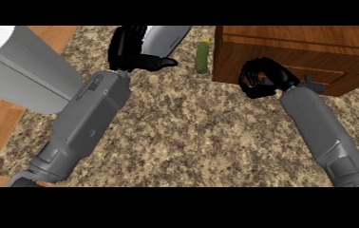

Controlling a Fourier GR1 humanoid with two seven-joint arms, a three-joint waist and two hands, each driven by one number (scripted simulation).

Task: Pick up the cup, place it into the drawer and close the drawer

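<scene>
Item: cup [167,38]. Light grey, smooth-sided, tapering toward its lower end; it shows at the top of the head view, above the speckled brown counter [189,127], tilted, its wider part toward the upper right. Whether it touches the counter cannot be told.

Left hand [129,51]: black, at the end of a grey forearm rising from the lower left. The fingers [125,42] are curled against the cup's left side and the thumb [163,62] juts out beneath it, so the cup sits in the grasp.

Right hand [263,80]: black, fingers curled inward, holding nothing, set before the wooden drawer unit [294,46] at upper right, close to its front panel; contact cannot be told.

Other: a slim green object [203,57] lies on the counter between cup and drawer unit, just beside the unit's left edge. A large pale grey body [32,75] occupies the left side.
</scene>
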